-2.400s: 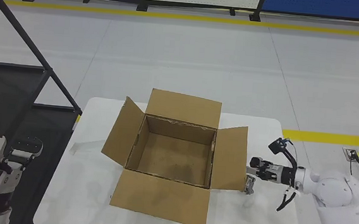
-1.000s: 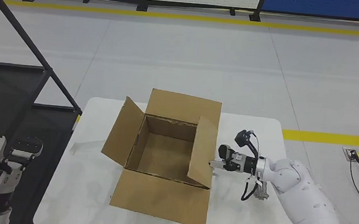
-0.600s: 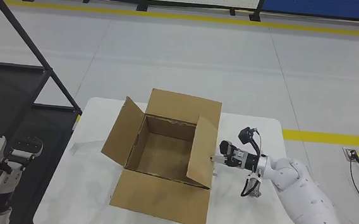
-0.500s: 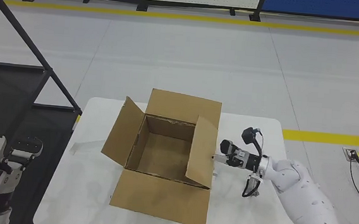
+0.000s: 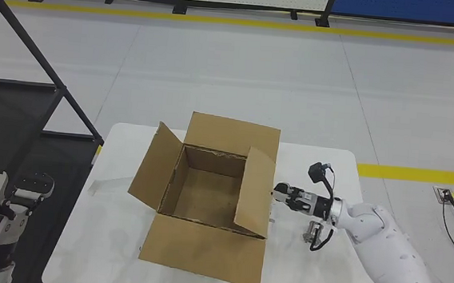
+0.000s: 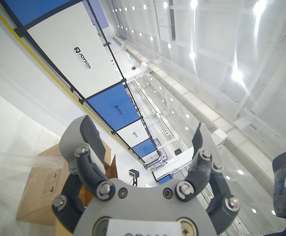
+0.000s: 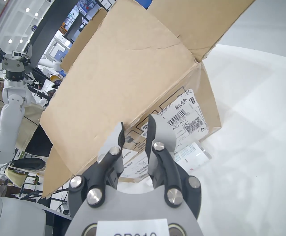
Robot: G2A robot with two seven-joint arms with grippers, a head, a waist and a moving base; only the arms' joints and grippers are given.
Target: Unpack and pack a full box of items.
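Box (image 5: 231, 135) sat open on the surface (image 5: 117, 213), directly ahead of the right claw (image 7: 136, 121). That claw's fingers were slightly apart and held nothing, its tips near the upturned flap (image 7: 125, 73); contact could not be told. Left claw (image 6: 143, 131), well away from the box, gaped wide and empty.
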